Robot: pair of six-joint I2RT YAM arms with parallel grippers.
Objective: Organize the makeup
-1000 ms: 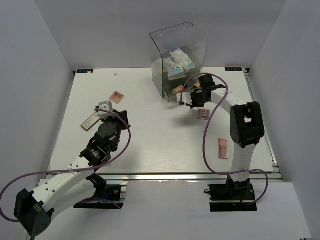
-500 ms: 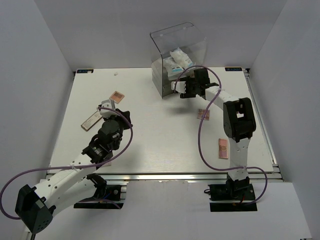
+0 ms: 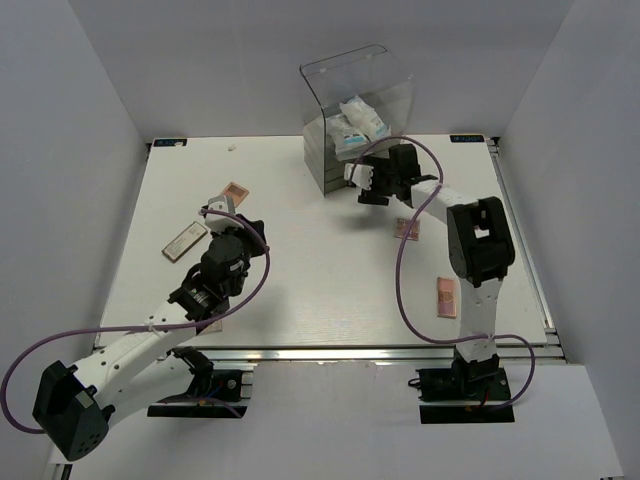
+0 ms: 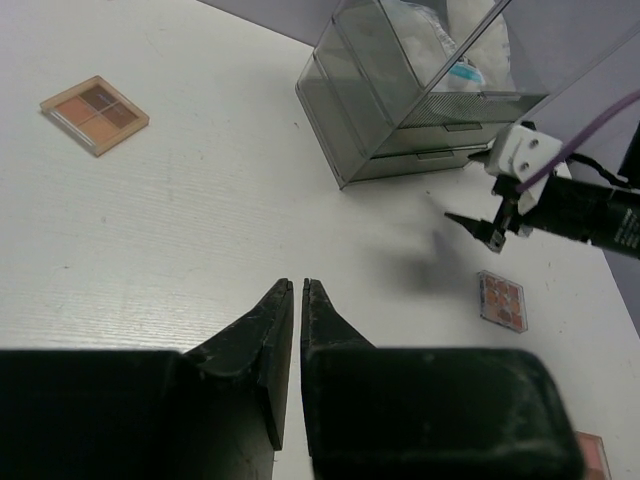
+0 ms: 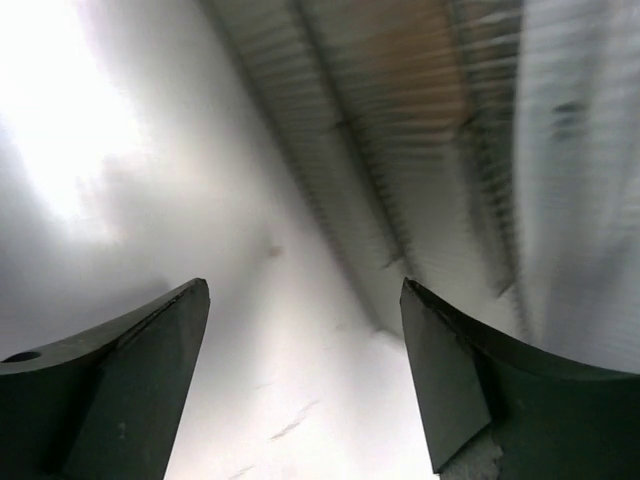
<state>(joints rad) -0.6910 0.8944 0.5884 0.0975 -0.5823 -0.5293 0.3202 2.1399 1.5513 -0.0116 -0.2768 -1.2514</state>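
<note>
Right pincer (image 5: pixel 300 305) gapes wide and empty, just beside the drawer fronts of the clear box (image 3: pixel 322 150). A careless push here could, I judge, shove the box or jam a drawer. Left pincer (image 4: pixel 297 292) is closed on nothing above the worktop (image 3: pixel 300 280). The box's top holds white packets (image 3: pixel 358 122). Behind 1 drawer front there is a brown blur. A square palette (image 3: pixel 234 192) and a long palette (image 3: pixel 185 241) lie loose.

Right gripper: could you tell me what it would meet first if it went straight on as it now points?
Probably the drawers of the clear acrylic box, filling the blurred view ahead of the open right gripper; how near is unclear.
</note>
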